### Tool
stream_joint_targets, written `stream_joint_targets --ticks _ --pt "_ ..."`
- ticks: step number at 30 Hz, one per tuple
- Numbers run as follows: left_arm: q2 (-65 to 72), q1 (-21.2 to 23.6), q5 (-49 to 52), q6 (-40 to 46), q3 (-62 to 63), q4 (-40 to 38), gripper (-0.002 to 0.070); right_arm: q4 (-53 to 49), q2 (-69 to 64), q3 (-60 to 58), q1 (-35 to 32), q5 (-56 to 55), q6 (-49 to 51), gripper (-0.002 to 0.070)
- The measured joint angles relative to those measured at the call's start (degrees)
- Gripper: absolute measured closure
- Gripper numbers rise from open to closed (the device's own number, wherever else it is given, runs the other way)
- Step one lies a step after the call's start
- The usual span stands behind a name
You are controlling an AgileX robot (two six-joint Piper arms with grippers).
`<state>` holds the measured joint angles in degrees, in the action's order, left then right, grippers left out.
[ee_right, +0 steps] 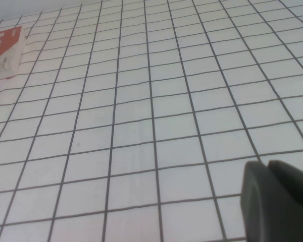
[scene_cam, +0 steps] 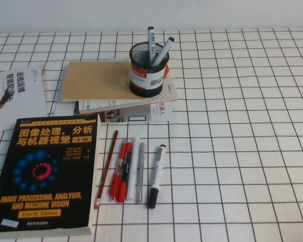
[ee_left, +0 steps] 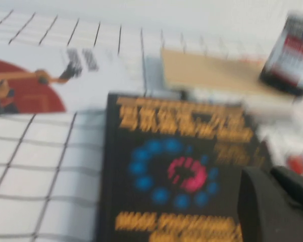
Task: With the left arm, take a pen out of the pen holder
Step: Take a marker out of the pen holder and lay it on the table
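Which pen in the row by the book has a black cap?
The white marker at the row's right end; the rest are red or grey. The left gripper is above the book, right gripper above the table.

We saw bright, even light over the white desk (scene_cam: 252, 151), with a soft shadow beside the pen holder (scene_cam: 149, 70). Our left wrist view was blurred throughout, lettering on the textbook (ee_left: 177, 171) smeared.

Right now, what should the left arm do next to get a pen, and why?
Probably carry the left gripper, shut above the black textbook, toward the far-off black mesh pen holder with two grey markers. The right gripper sits over the white checked tablecloth.
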<state>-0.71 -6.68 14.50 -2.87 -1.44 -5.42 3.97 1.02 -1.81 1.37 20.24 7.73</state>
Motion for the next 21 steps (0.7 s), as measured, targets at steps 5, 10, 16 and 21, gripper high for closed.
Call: stream_joint_targets --ticks 5,10,16,21 --pt "0.0 0.0 -11.3 -10.9 0.0 -9.0 0.0677 0.0 0.0 0.0 0.0 0.0 0.0 0.0692" --pt "0.0 0.0 -20.6 -15.4 0.0 -12.5 0.0677 0.0 0.0 0.0 0.0 0.0 0.0 0.0692" --pt "0.0 0.0 -22.3 -15.9 0.0 -13.0 0.0677 0.0 0.0 0.0 0.0 0.0 0.0 0.0693" --pt "0.0 0.0 -23.2 -19.0 0.0 -12.8 0.0677 0.0 0.0 0.0 0.0 0.0 0.0 0.0693"
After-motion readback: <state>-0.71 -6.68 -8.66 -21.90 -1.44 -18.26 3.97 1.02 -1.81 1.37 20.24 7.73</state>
